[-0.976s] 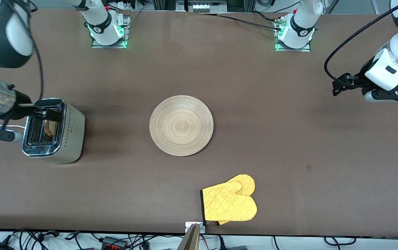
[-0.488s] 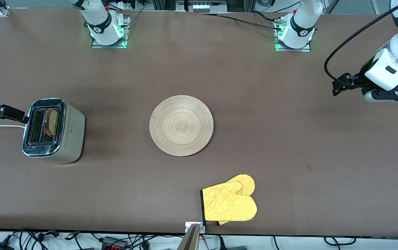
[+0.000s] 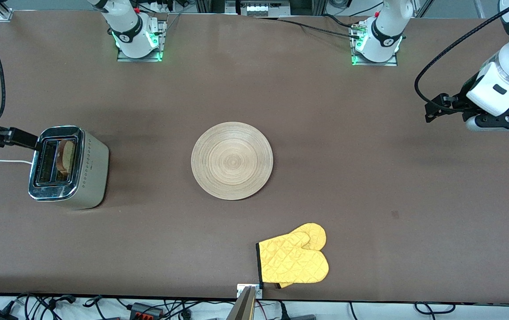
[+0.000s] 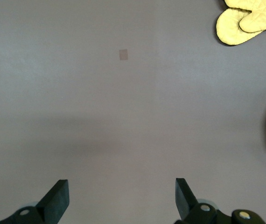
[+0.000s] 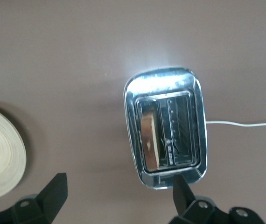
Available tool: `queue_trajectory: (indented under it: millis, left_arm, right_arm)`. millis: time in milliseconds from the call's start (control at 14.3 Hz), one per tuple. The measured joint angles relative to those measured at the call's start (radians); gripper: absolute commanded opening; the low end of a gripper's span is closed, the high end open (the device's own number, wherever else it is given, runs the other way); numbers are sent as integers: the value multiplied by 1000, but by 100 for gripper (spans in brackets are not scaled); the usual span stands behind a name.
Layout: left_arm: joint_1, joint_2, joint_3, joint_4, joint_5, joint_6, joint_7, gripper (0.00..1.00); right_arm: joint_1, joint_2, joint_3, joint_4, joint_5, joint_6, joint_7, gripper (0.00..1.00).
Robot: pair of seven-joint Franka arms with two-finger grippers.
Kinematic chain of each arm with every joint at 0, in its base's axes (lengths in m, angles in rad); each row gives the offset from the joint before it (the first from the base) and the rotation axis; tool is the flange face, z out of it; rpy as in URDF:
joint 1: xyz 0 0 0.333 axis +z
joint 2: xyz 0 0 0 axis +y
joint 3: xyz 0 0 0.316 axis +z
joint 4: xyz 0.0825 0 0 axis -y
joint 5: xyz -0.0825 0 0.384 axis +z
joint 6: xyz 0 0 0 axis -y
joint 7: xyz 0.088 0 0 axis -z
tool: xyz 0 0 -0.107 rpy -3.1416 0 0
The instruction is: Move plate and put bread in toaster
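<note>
Table carries the plate mid-span, flat and bare, well apart from everything else. Turned light wood by the look of it: stiff, fairly light, not fragile, but the low rim sits close to the surface, so a two-finger pinch has to go at the edge, one finger sliding under the lip; a flat top face gives nothing to hold. Toaster stands at the right arm's end of the table, shiny metal, boxy, likely heavy enough to stay put, white cord trailing off. Oven mitt lies nearer the front camera than the plate: soft quilted cloth, not part of the job. Bread stands on edge in the slot on the plate's side of the toaster, crust up; soft and crushable, light, so any re-grip should be gentle across the faces. It probably still sits a bit proud of the slot, hard to be sure. Right gripper hangs over the toaster, fingers spread, empty. Left gripper waits over bare table at its own end, fingers spread, empty.
</note>
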Motion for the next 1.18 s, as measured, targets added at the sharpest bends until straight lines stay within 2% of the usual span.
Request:
queue_trajectory:
  millis: [488, 1185]
  left_arm:
    - [0, 0, 0, 0, 0, -3, 0, 100]
    - [1, 0, 0, 0, 0, -6, 0, 100]
  right_arm:
    - [0, -170, 3, -255, -11, 150, -32, 100]
    - [-1, -193, 5, -280, -13, 139, -39, 100]
